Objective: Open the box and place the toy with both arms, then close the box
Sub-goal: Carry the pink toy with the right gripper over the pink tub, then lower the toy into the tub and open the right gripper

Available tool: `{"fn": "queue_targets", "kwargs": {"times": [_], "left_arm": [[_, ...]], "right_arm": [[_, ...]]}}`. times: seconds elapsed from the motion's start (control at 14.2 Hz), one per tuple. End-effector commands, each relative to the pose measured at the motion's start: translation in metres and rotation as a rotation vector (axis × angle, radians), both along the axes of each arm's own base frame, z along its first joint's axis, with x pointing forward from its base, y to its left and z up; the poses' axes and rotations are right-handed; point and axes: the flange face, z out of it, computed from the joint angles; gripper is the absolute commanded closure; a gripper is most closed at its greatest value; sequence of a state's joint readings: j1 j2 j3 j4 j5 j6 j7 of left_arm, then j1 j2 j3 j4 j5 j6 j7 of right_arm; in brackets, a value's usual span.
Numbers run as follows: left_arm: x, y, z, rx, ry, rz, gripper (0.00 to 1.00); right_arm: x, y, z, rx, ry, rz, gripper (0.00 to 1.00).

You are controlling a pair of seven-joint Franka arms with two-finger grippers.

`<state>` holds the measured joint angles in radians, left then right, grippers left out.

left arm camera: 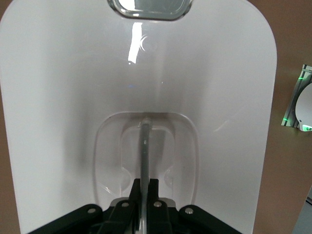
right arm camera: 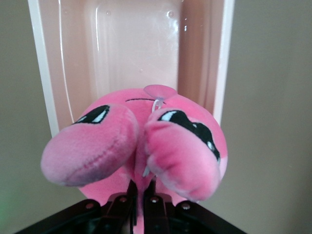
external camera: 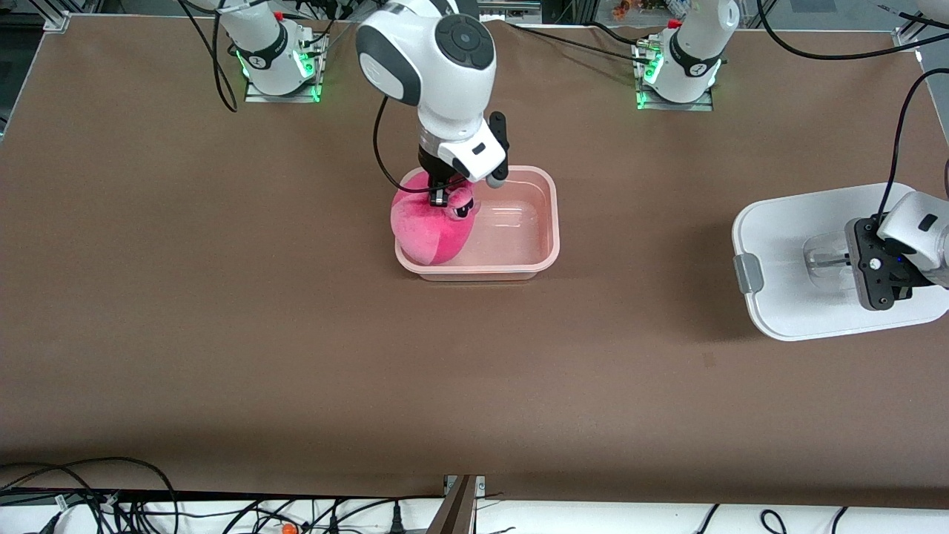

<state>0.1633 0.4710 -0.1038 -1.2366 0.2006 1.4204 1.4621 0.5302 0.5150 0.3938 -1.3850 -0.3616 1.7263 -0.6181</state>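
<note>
The box [external camera: 549,222] is an open pinkish tub in the middle of the table, also in the right wrist view [right arm camera: 136,48]. My right gripper [external camera: 439,194] [right arm camera: 144,187] is shut on the toy [external camera: 430,228] [right arm camera: 92,146], a hot-pink plush with dark sleepy eyes. The toy hangs over the box's end toward the right arm and covers the rim there. The white lid [external camera: 786,237] [left arm camera: 63,97] is at the left arm's end of the table. My left gripper [external camera: 851,259] [left arm camera: 146,184] is shut on the lid's centre handle [left arm camera: 145,146].
A grey clip [external camera: 747,272] [left arm camera: 148,9] sits on the lid's edge toward the box. Both arm bases [external camera: 280,67] [external camera: 678,81] stand at the table's edge farthest from the front camera. Cables [external camera: 111,497] lie along the nearest edge. Brown table [external camera: 296,334] surrounds the box.
</note>
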Motion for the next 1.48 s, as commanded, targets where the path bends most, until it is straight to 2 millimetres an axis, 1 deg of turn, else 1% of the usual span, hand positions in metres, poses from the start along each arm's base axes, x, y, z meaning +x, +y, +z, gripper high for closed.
{"fn": "queue_targets", "kwargs": {"times": [0.0, 0.07, 0.35, 0.42, 0.49, 0.57, 0.64, 0.71, 0.78, 0.92, 1.06, 1.13, 1.2, 1.27, 1.34, 1.41], "left_arm": [[-0.001, 0.001, 0.006, 0.013, -0.006, -0.026, 1.00], [-0.002, 0.001, 0.007, 0.014, -0.008, -0.026, 1.00], [-0.002, 0.001, 0.007, 0.014, -0.008, -0.026, 1.00], [-0.001, -0.001, 0.007, 0.014, -0.008, -0.029, 1.00], [-0.001, -0.001, 0.007, 0.014, -0.008, -0.028, 1.00], [-0.001, -0.001, 0.007, 0.014, -0.008, -0.027, 1.00], [-0.002, 0.000, 0.007, 0.014, -0.008, -0.027, 1.00], [-0.002, 0.000, 0.007, 0.014, -0.008, -0.027, 1.00], [-0.002, 0.000, 0.007, 0.014, -0.008, -0.026, 1.00], [-0.001, -0.001, 0.007, 0.014, -0.008, -0.027, 1.00], [-0.001, -0.005, 0.007, 0.011, -0.009, -0.033, 1.00], [-0.001, -0.008, 0.009, -0.006, -0.013, -0.032, 1.00], [-0.001, -0.015, 0.009, -0.021, -0.014, -0.039, 1.00], [0.000, -0.030, 0.011, -0.031, -0.019, -0.053, 1.00], [0.001, -0.045, 0.012, -0.033, -0.021, -0.073, 1.00], [0.001, -0.064, 0.012, -0.036, -0.019, -0.104, 1.00]], "right_arm": [[0.004, 0.013, -0.023, -0.029, -0.007, 0.000, 1.00], [0.000, 0.021, -0.033, -0.039, -0.010, 0.004, 1.00], [-0.015, 0.046, -0.090, -0.080, -0.056, -0.054, 1.00], [-0.013, 0.048, -0.105, -0.078, -0.066, -0.081, 0.68], [-0.013, 0.053, -0.117, -0.061, -0.067, -0.075, 0.02], [-0.015, 0.057, -0.127, -0.055, -0.079, -0.077, 0.00], [-0.014, 0.060, -0.136, -0.043, -0.100, -0.111, 0.00], [-0.017, 0.069, -0.140, 0.002, -0.121, -0.139, 0.00], [-0.016, 0.074, -0.139, 0.046, -0.142, -0.189, 0.00], [-0.013, 0.081, -0.129, 0.111, -0.175, -0.274, 0.00], [0.001, 0.078, -0.106, 0.148, -0.199, -0.342, 0.00], [0.013, 0.072, -0.086, 0.172, -0.216, -0.375, 0.00], [0.030, 0.055, -0.062, 0.201, -0.221, -0.422, 0.00], [0.052, 0.032, -0.030, 0.244, -0.221, -0.489, 0.00], [0.091, -0.015, -0.003, 0.285, -0.222, -0.596, 0.00], [0.121, -0.060, 0.022, 0.328, -0.203, -0.696, 0.00]]}}
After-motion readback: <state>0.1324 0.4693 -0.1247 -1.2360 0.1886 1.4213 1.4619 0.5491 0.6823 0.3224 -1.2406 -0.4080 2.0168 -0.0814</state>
